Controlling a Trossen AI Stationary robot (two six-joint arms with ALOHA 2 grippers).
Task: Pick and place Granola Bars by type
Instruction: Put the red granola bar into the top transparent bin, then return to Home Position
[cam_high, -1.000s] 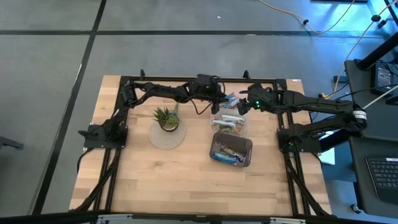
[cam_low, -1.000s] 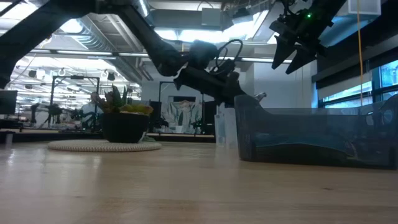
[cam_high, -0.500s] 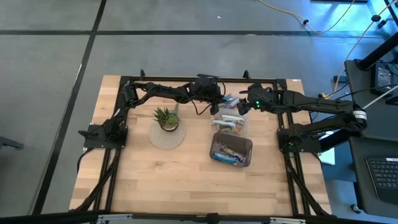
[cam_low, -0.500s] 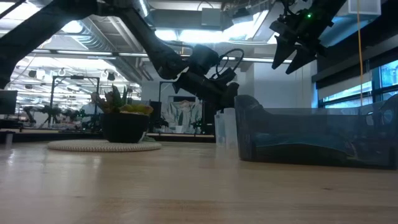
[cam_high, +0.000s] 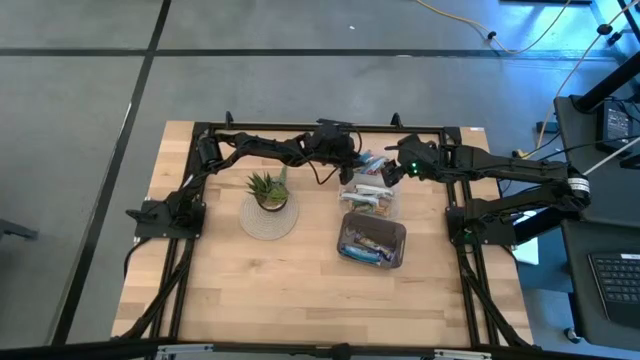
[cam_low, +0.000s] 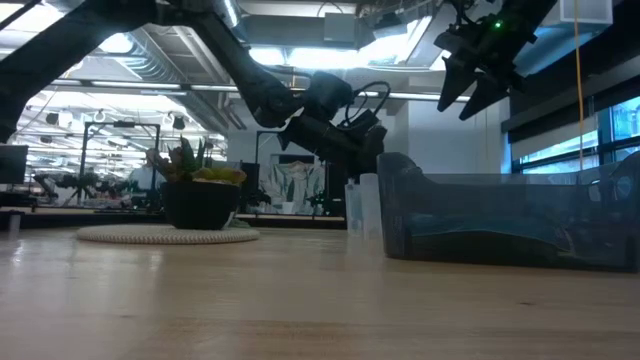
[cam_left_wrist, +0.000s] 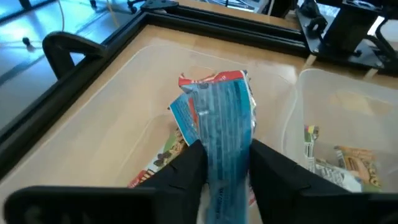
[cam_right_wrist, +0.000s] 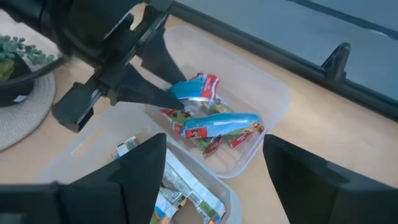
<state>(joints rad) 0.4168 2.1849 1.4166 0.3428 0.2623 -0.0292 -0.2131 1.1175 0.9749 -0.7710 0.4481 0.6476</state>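
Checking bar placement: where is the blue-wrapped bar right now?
The blue-wrapped bar sits between the left tool fingers, over the far clear bin.

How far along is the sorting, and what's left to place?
Done: bars already lie in all three clear bins. In hand: the left pincer has a blue bar between its fingers over the far bin, which holds other bars. The right pincer waits open above. Left: let go of this bar; no loose bars show on the table.
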